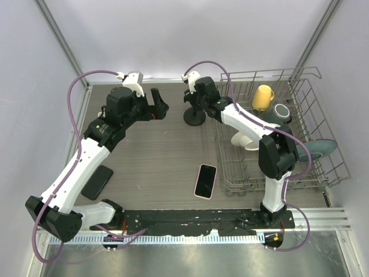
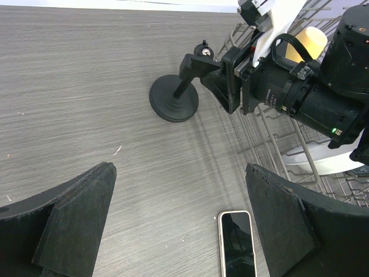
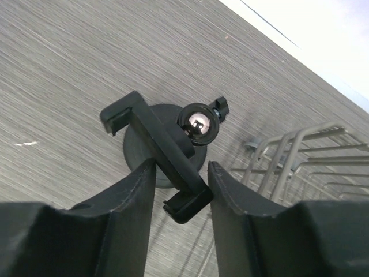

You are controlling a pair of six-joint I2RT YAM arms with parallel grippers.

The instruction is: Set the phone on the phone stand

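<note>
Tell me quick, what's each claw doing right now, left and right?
Left claw: open, holding nothing.
Right claw: closing on the cradle of the phone stand.

White-edged phone [image 1: 205,180] flat, face-up — black stand [image 1: 194,117] upright, well apart

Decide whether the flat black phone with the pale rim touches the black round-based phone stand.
Apart. The top external view shows bare grey tabletop between the phone and the stand.

yellow cup [image 1: 263,97] sits inside wire rack [image 1: 233,164].
</note>
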